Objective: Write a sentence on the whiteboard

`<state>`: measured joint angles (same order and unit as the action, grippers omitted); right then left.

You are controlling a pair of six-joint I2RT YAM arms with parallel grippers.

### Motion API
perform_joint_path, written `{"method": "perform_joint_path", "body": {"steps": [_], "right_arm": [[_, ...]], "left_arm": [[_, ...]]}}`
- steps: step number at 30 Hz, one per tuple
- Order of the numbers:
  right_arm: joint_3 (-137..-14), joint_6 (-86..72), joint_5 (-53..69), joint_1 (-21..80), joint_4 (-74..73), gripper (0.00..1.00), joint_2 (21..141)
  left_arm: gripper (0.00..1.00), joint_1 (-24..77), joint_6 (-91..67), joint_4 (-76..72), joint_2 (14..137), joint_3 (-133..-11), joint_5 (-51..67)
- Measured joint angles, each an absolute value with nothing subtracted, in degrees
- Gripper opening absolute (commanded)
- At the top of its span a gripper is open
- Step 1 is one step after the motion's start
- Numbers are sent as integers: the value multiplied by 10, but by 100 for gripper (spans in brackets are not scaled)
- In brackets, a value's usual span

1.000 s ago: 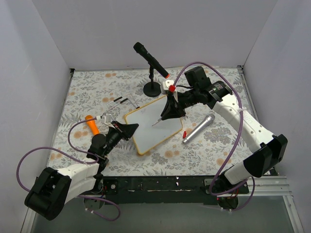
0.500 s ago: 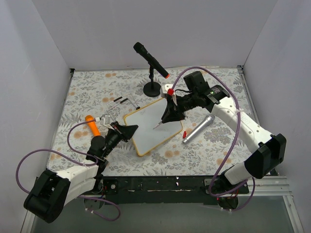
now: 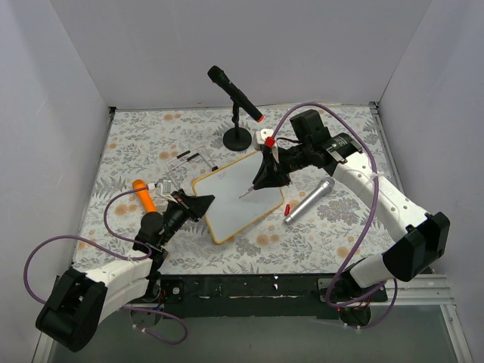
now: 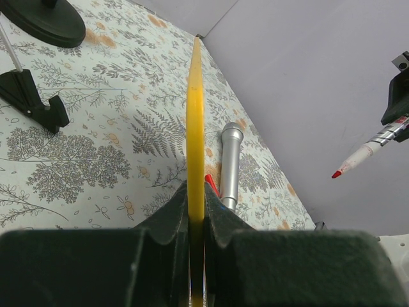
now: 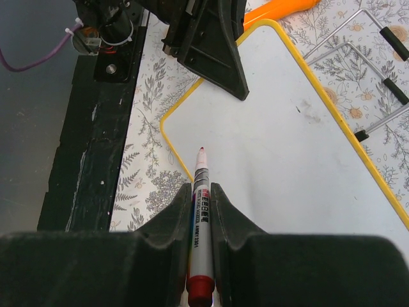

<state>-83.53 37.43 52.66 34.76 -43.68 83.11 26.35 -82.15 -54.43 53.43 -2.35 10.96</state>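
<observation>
White whiteboard [image 3: 227, 208] edged in yellow, pale tablecloth [image 3: 333, 227] printed with grey ferns and orange blossoms, silver microphone [image 3: 310, 198], black microphone [image 3: 231, 87] with red band, orange handle [image 3: 144, 195], white marker [image 5: 200, 185] with red tip

The whiteboard [image 3: 236, 200] is being carried near the middle of the tabletop [image 3: 333, 124], and its left edge is being clamped by the left tool [image 3: 209, 200]. Over the board's right half, a marker [image 5: 200, 198] is being gripped by the right tool [image 3: 263, 180], with the tip hanging above the board and apart from it. A handheld microphone [image 3: 308, 200] is lying just right of the board, with a small cap [image 3: 289, 209] at its near end. A microphone stand [image 3: 237, 138] is standing behind the board. A wire rack [image 3: 187, 160] is lying behind-left, and a handle-shaped object [image 3: 144, 195] is lying left of the left tool.
</observation>
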Motion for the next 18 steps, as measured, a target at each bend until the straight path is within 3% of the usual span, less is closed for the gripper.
{"method": "perform_joint_path", "body": {"steps": [18], "right_arm": [[-835,375,528,345,-435,1,831]], "left_arm": [[0,263,-823,-532,523,-23,110]]}}
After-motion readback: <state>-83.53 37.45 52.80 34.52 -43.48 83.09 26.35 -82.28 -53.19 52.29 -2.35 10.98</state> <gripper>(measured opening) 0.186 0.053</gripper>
